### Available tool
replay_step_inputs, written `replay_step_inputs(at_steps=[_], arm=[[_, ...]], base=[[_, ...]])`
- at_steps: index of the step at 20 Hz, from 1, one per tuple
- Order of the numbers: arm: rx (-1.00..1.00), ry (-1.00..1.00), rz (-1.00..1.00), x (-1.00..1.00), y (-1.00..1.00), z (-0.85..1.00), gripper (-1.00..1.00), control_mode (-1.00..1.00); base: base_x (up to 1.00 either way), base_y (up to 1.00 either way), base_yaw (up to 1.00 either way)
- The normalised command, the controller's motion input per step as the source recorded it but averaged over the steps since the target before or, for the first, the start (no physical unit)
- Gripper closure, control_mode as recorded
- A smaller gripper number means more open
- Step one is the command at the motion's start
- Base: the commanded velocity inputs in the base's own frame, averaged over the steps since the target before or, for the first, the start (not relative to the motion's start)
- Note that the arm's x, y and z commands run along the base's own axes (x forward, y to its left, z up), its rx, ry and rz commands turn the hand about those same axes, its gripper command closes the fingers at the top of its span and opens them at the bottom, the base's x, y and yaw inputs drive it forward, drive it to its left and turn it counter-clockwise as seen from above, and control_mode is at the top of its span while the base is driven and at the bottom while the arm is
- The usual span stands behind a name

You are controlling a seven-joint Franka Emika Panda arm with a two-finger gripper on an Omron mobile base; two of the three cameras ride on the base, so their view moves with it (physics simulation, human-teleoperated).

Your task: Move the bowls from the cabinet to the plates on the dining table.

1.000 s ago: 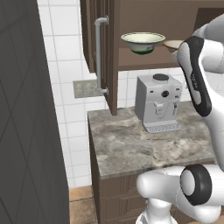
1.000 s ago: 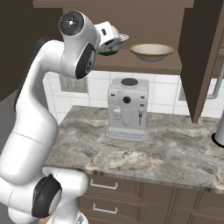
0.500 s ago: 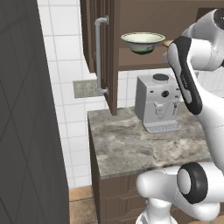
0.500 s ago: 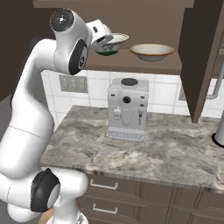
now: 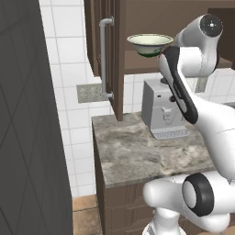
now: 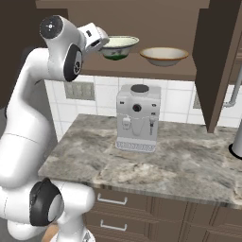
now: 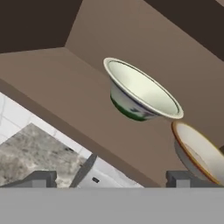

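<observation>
On the open cabinet's shelf [image 6: 156, 71] stand both bowls. The deep cream-white bowl [image 6: 118, 46] [image 5: 149, 44] [image 7: 140, 92] has a greenish inside; the shallower tan bowl [image 6: 164, 56] [image 7: 197, 153] sits to its right. My gripper [image 6: 100, 41] [image 7: 109, 179] hovers just left of the cream bowl at shelf height, open, with nothing between its fingers. In the hand view the cream bowl lies ahead and apart from the fingertips [image 7: 39, 178]. The plates and the dining table are out of view.
A white coffee machine [image 6: 137, 118] [image 5: 163, 110] stands on the mottled stone counter [image 6: 179, 160] under the shelf. Open cabinet doors with silver bar handles [image 5: 105, 55] hang at both sides [image 6: 220, 56]. A dark tall panel [image 5: 32, 114] fills the left. Drawers [image 6: 142, 212] sit below the counter.
In the right base view my hand has slid left, from in front of the cream bowl to beside it, and the upper arm has swung. The jaws stayed open and the bowls have not moved.
</observation>
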Motion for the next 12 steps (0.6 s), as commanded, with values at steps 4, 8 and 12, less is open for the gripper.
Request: replay_step_inputs(at_steps=[4,8,12], arm=[[-0.04,0.0,0.0,0.23,0.27,0.0,-1.0,-1.0],[-0.05,0.02,0.0,0.3,0.16,0.0,-1.0,-1.0],[-0.05,0.01,0.0,0.31,0.16,0.0,-1.0,-1.0]], base=[[0.0,0.0,0.0],[0.0,0.0,0.0],[0.0,0.0,0.0]])
